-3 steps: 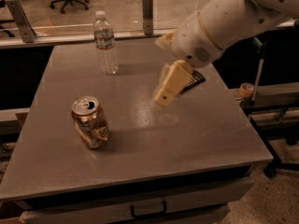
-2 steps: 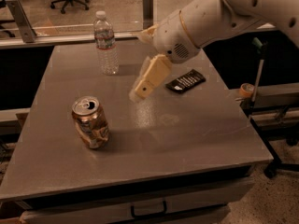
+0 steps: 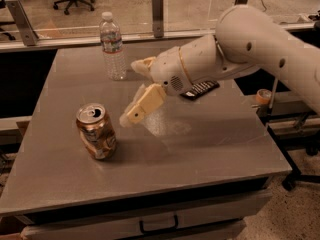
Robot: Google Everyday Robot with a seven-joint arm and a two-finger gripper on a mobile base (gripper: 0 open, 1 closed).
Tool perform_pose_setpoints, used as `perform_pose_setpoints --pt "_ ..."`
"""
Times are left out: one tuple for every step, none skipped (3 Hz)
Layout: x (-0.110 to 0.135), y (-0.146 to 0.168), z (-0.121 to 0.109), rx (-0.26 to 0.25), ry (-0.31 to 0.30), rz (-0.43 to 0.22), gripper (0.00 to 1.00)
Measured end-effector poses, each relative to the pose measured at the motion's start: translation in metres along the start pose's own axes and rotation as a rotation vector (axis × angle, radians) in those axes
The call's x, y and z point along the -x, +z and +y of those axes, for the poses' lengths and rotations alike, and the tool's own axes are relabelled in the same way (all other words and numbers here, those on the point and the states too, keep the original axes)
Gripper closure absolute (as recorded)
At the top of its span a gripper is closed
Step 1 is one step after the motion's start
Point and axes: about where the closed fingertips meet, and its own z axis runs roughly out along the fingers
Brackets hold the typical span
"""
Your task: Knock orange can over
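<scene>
Closer now, my end effector (image 3: 130, 117) hovers just right of the standing orange can (image 3: 96, 131); its state I cannot tell

No lettering is legible on the orange can (image 3: 96, 131) or the water bottle (image 3: 113, 46); the gripper (image 3: 134, 113) hovers just right of the can.

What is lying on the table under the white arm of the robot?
A flat black packet lies there; only one part shows, the rest is covered by the arm. The gripper hangs lower, beside the orange can, apart from it.
</scene>
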Motion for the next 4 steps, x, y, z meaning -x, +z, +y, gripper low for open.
perform_pose_setpoints --pt "-0.013 0.007 0.01 0.042 0.043 -0.061 0.0" --pt "-0.01 0.025 0.021 0.103 0.047 -0.117 0.0" --pt "-0.004 0.053 0.034 0.177 0.048 -0.179 0.0" --pt "-0.004 0.075 0.044 0.226 0.051 -0.212 0.19"
